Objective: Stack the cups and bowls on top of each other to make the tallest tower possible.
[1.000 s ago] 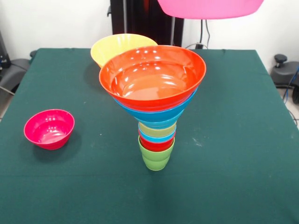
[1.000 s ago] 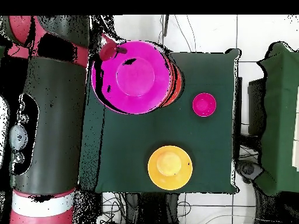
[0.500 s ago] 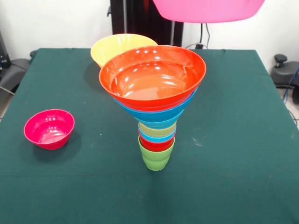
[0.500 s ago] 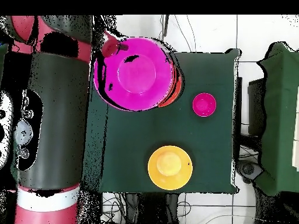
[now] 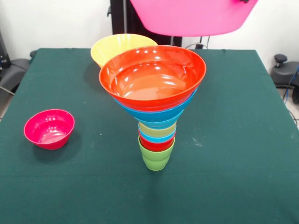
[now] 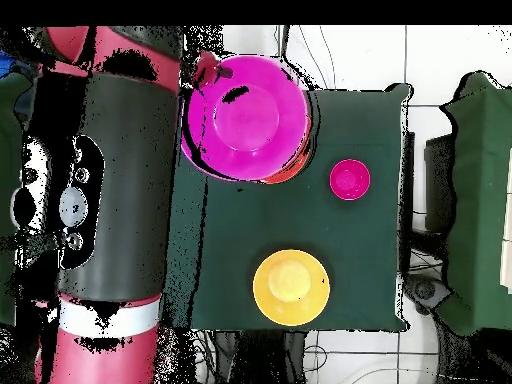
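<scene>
Green table [image 5: 243,140]: pink bowl [image 5: 194,16] hangs above the tower [image 5: 154,93], tool hidden.

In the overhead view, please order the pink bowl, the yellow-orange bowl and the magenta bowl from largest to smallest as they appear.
1. pink bowl, though it is held high, nearer the camera, which enlarges it.
2. yellow-orange bowl.
3. magenta bowl, clearly smallest.

large bowl [image 5: 194,16] above tower [image 5: 154,100], small bowl [image 5: 49,128] left
</scene>
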Tool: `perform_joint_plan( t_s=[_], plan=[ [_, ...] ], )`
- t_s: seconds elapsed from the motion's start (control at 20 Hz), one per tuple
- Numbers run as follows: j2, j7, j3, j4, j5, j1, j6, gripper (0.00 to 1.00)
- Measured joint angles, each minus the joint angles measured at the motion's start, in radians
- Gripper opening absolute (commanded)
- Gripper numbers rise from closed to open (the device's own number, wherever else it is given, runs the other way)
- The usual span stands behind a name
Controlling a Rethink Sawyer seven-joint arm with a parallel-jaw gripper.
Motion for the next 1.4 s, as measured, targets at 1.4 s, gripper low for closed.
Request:
perform_joint_plan(
  t_s=[1.4],
  plan=[
    [0.063,0.000,0.017,-0.059,0.010,-0.060,0.000,0.00]
  ],
)
